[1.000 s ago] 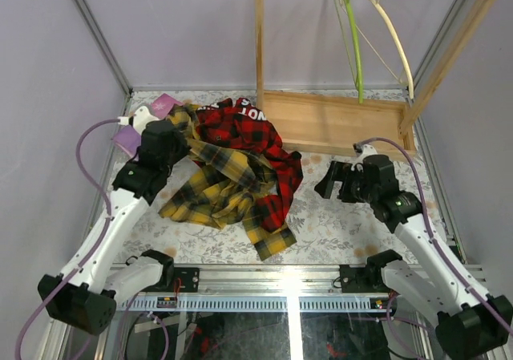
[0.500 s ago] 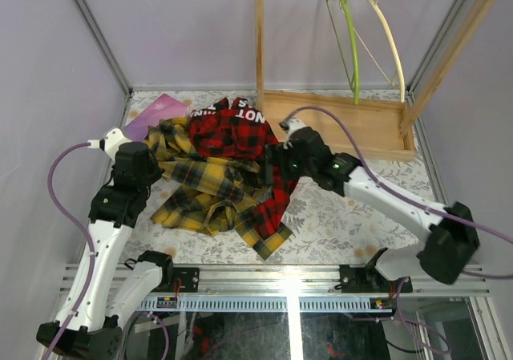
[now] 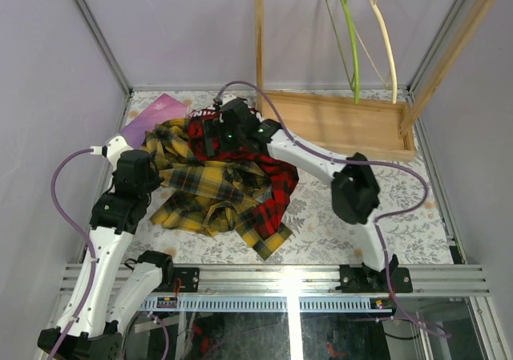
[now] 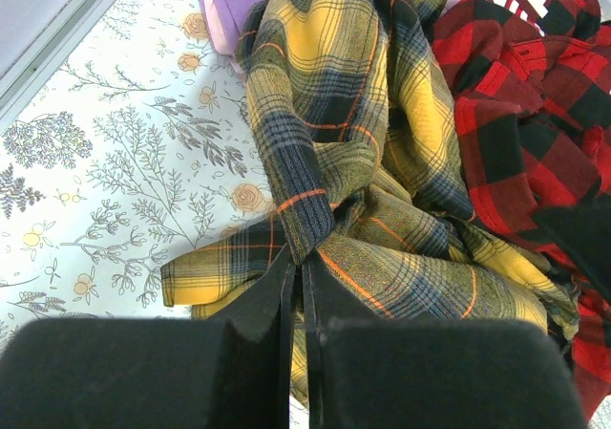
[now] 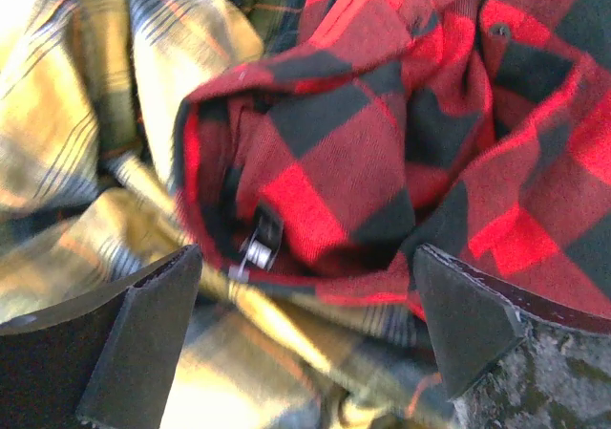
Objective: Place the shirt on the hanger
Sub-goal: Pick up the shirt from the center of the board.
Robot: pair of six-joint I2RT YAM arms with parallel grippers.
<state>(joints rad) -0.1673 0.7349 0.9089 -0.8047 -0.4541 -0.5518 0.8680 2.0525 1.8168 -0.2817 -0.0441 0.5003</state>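
Observation:
The yellow-and-black plaid shirt [image 3: 210, 182] lies crumpled at the table's left centre, tangled with a red-and-black plaid garment [image 3: 276, 175]. My left gripper [image 3: 151, 161] is at the shirt's left edge, shut on a fold of it [image 4: 303, 243]. My right gripper [image 3: 215, 139] is open, low over the red garment [image 5: 382, 161], its fingertips [image 5: 181, 262] wide apart; yellow plaid [image 5: 95, 114] shows beside it. The pale yellow-green hanger [image 3: 351, 39] hangs from the wooden rail at the back right, clear of both grippers.
A cream curved hanger [image 3: 386, 31] hangs beside the green one. The wooden rack's base tray [image 3: 337, 123] stands at the back right. A purple item [image 3: 152, 118] lies at the back left, partly under the shirt. Walls close both sides.
My right arm swung from the right side across to the back left, over the red garment. My left gripper drew back leftward with the shirt, spreading it. The hangers shifted slightly.

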